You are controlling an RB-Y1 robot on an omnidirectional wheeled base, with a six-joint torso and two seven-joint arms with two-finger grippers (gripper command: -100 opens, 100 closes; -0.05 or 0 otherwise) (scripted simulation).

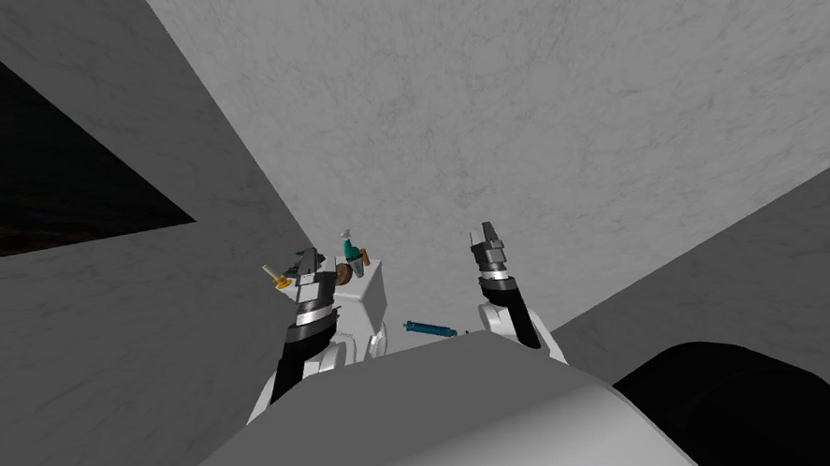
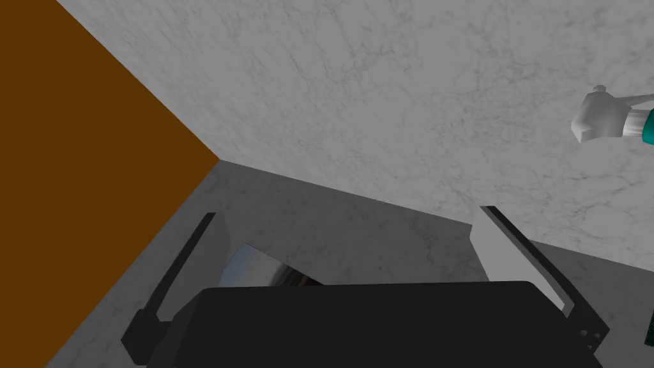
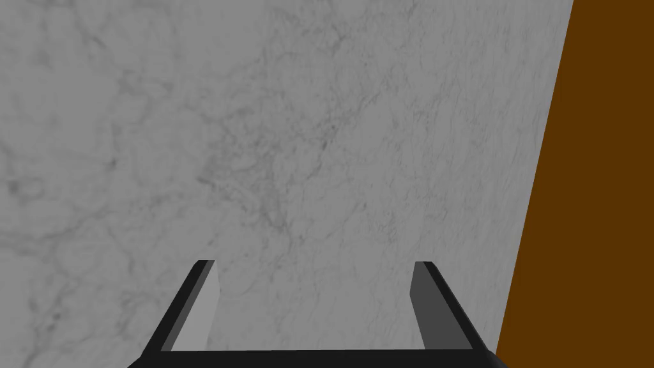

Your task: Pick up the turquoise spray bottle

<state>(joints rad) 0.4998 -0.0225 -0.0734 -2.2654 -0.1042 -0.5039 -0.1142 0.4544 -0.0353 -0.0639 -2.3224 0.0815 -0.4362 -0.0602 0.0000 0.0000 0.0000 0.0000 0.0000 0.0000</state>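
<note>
The turquoise spray bottle (image 1: pixel 349 248) stood upright at the far edge of a white box-shaped surface (image 1: pixel 367 297), just beside a small orange item (image 1: pixel 366 257) and a brown round object (image 1: pixel 343 272). The left claw (image 1: pixel 308 254) hovered above the left part of that surface, released, its blades spread wide with nothing between them. The bottle lay to its right, apart from it, and its pale grey spray head (image 2: pixel 603 116) showed in the left wrist view. A teal cylinder (image 1: pixel 429 328) lay lower, near and to the right. The right claw (image 1: pixel 487 230) hung well to the right, also released and empty.
</note>
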